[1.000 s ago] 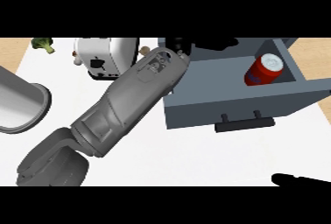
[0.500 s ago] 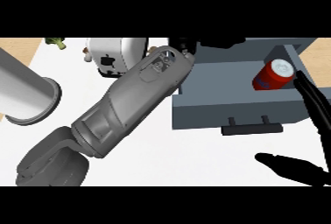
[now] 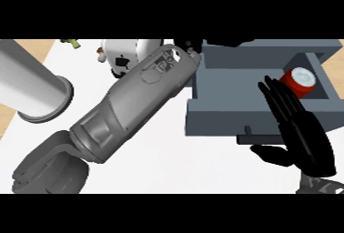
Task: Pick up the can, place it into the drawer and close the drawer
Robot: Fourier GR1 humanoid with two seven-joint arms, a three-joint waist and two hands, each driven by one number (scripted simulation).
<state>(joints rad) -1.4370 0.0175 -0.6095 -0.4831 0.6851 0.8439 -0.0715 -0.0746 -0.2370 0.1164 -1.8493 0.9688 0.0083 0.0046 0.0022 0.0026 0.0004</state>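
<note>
Right hand point(image 3: 299, 129) fingers straight and flat, spread over the front of the open grey drawer point(image 3: 222, 120), thumb sticking out below its edge, grasping nothing; can point(image 3: 299, 82) red with a pale silvery top, standing inside the drawer just past the fingertips; left hand point(image 3: 189, 45) mostly hidden behind its grey forearm, fingers cannot tell.

Can point(image 3: 299, 80) inside open drawer point(image 3: 222, 119); right robot hand point(image 3: 299, 132) flat over front.
</note>
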